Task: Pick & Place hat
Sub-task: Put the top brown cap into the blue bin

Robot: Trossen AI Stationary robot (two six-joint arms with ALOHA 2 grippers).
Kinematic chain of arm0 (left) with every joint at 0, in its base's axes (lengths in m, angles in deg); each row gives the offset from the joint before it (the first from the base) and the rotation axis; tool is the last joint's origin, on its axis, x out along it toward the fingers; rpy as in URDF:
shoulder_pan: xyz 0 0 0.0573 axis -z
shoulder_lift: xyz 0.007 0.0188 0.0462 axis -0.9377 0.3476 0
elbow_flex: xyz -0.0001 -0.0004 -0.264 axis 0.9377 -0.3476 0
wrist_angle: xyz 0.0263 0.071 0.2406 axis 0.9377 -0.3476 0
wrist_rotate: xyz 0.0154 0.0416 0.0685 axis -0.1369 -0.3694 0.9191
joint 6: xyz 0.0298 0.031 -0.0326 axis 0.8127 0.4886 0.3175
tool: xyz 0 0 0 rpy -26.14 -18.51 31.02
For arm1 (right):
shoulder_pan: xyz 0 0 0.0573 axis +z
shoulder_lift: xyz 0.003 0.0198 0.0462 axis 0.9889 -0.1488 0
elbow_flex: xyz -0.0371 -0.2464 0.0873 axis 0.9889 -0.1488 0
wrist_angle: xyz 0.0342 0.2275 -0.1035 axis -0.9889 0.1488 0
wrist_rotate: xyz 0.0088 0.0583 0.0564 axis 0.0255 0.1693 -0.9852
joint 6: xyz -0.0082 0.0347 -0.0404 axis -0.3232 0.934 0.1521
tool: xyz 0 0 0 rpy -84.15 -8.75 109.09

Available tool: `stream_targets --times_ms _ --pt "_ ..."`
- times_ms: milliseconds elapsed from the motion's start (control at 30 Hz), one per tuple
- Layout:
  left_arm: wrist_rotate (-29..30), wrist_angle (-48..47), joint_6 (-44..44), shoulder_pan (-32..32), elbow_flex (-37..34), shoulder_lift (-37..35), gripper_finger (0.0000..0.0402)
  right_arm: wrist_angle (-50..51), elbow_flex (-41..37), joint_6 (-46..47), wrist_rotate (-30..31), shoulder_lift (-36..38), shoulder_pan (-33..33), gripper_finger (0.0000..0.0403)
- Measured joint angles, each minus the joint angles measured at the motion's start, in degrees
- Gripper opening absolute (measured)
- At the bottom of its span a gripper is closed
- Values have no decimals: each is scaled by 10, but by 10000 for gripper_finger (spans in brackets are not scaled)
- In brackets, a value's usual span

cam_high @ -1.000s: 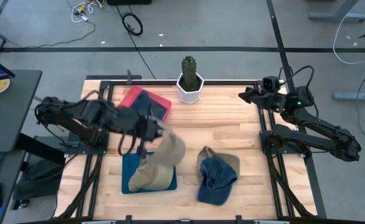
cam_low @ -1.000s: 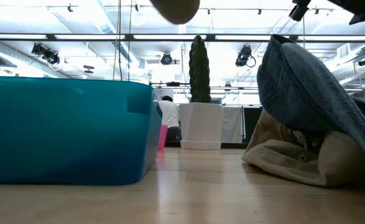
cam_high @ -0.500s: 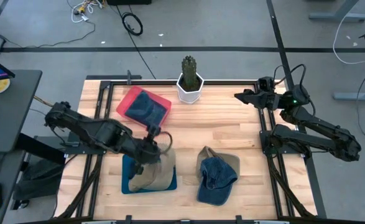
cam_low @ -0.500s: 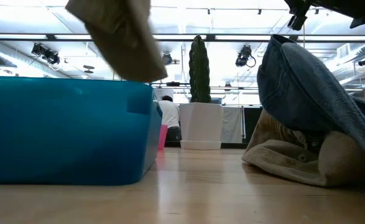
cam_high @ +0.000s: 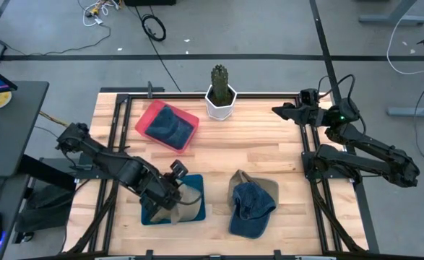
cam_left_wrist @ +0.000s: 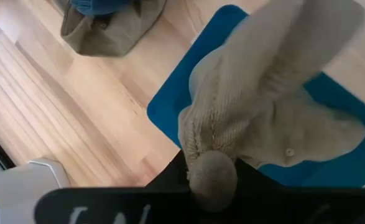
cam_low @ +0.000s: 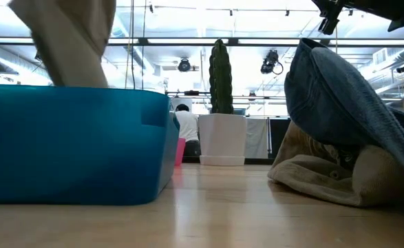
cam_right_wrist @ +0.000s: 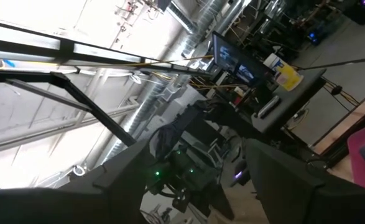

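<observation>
A tan knit hat [cam_left_wrist: 257,93] hangs from my left gripper [cam_high: 174,189], which is shut on it over the blue bin [cam_high: 151,214] near the table's near edge. In the low view the hat [cam_low: 71,41] reaches down behind the bin's wall [cam_low: 78,145]. More tan cloth with a button [cam_left_wrist: 286,152] lies in the bin. A blue denim cap [cam_high: 251,198] rests on a tan hat [cam_high: 268,188] on the table, to the right of the bin. My right gripper [cam_high: 280,110] waits open, raised at the far right. My left gripper holds the tan knit hat by a bunched fold of its cloth. The hat itself covers the fingers, so the kind of hold does not show. The gripper comes from above, and the hat hangs below it into the blue bin.
A pink bin [cam_high: 148,119] holding a blue hat [cam_high: 170,124] stands at the far left. A white pot with a cactus [cam_high: 221,94] stands at the middle of the far edge. Bare wood [cam_high: 262,148] lies between the bins and the right arm.
My left gripper has moved toward the near edge and down, staying shut on the tan hat. The hat went from hanging high to hanging into the blue bin.
</observation>
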Motion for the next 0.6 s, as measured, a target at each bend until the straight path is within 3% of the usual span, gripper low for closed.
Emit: stream_targets --times_ms 367,600 --pt "-18 74 69 -1 0 0 16 0 0 -20 1 0 0 268" --pt "-32 54 120 -12 0 10 16 0 0 -20 5 0 0 268"
